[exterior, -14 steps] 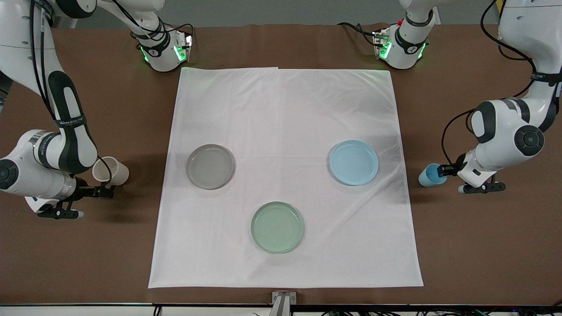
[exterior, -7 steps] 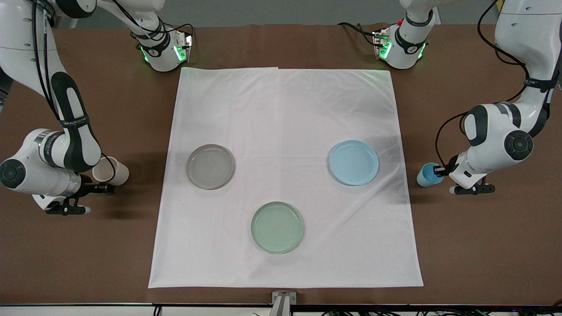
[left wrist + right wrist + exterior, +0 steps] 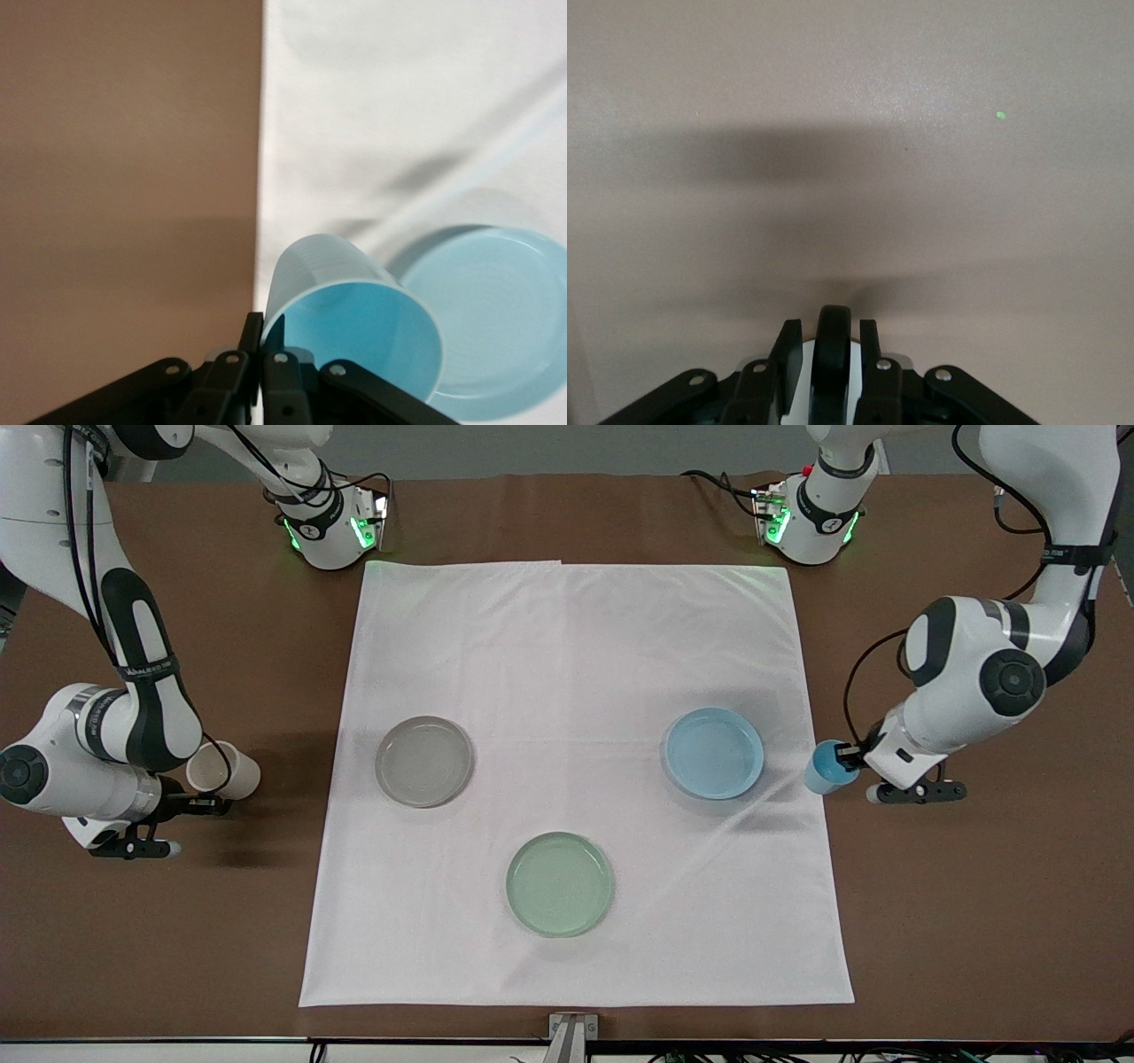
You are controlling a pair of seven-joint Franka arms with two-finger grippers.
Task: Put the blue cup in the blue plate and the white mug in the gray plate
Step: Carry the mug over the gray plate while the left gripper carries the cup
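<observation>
My left gripper (image 3: 849,757) is shut on the rim of the blue cup (image 3: 824,767) and holds it tilted in the air over the edge of the white cloth, beside the blue plate (image 3: 714,753). In the left wrist view the gripper (image 3: 262,335) pinches the cup's (image 3: 354,310) wall, with the blue plate (image 3: 505,319) close by. My right gripper (image 3: 215,804) is closing on the white mug (image 3: 223,771), tilted over the bare table at the right arm's end. In the right wrist view the fingers are still apart. The gray plate (image 3: 424,761) lies empty on the cloth.
A pale green plate (image 3: 559,884) lies on the white cloth (image 3: 567,646), nearer to the front camera than the two other plates. The brown table (image 3: 974,921) surrounds the cloth. Both arm bases stand along the table's top edge.
My left arm has carried the blue cup from over the bare table to the cloth's edge beside the blue plate. My right arm and the mug have barely shifted.
</observation>
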